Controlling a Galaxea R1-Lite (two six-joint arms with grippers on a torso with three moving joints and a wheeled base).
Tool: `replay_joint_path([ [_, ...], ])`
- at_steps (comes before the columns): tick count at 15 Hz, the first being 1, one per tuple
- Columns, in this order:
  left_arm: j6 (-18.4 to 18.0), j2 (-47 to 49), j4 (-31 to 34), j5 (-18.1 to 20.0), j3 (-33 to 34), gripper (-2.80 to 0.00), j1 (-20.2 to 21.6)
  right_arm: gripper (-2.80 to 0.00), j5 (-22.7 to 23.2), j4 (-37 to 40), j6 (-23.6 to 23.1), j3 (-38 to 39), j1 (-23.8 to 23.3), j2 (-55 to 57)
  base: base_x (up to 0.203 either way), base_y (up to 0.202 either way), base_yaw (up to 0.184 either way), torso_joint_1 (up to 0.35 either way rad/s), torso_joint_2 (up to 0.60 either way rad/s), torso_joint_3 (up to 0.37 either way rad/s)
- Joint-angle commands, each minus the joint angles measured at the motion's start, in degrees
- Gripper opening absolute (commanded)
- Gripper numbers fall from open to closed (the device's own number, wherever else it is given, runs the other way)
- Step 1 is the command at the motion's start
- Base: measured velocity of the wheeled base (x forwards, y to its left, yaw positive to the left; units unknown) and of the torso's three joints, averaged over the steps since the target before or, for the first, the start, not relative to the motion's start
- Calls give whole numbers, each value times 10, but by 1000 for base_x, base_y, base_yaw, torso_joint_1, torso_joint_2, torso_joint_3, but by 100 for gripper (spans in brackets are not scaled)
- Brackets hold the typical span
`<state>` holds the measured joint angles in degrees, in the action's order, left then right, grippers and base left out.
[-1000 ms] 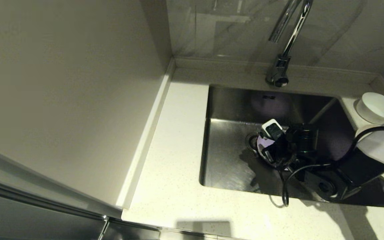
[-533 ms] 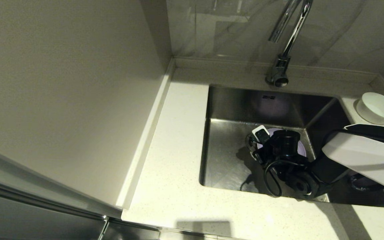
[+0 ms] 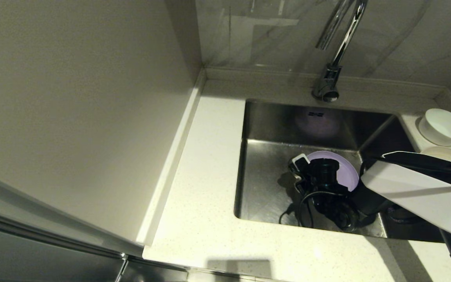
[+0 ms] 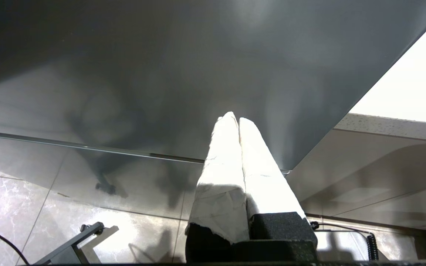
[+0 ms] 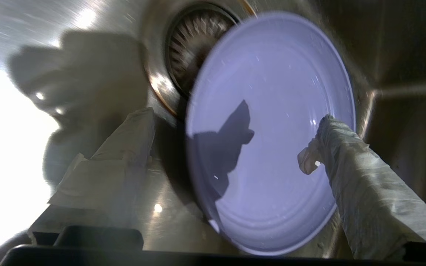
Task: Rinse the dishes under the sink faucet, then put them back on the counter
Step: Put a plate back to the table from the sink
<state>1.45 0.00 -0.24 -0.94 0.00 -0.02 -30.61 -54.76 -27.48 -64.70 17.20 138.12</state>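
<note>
Right claw (image 5: pixel 235 144) spread above purple plate (image 5: pixel 272 129) in sink (image 3: pixel 268 129).

Your right arm (image 3: pixel 413 192) wears a white shell panel with black edging, ending in a black cylindrical wrist looped by a black cable behind the right gripper (image 5: pixel 231 147). Its two fingers (image 5: pixel 361 184) are wrapped in pale, wrinkled tape on black mounts. Your left gripper (image 4: pixel 237 125) shows the same tape wrap on two fingers rising from black foam-like blocks.
</note>
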Motion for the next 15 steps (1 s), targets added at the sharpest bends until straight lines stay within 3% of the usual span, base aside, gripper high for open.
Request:
replay_joint_path([
  [1,0,-2,0,0,0,-280,0,0,-5,30,15,-18,-4,6,0,0,0,0,0,0],
  [5,0,-2,0,0,0,-280,0,0,-5,126,67,-71,-6,14,0,0,0,0,0,0],
  [14,0,-2,0,0,0,-280,0,0,-3,129,66,-99,-32,32,0,0,0,0,0,0],
  [15,0,-2,0,0,0,-280,0,-280,-1,129,65,-100,-37,27,0,0,0,0,0,0],
])
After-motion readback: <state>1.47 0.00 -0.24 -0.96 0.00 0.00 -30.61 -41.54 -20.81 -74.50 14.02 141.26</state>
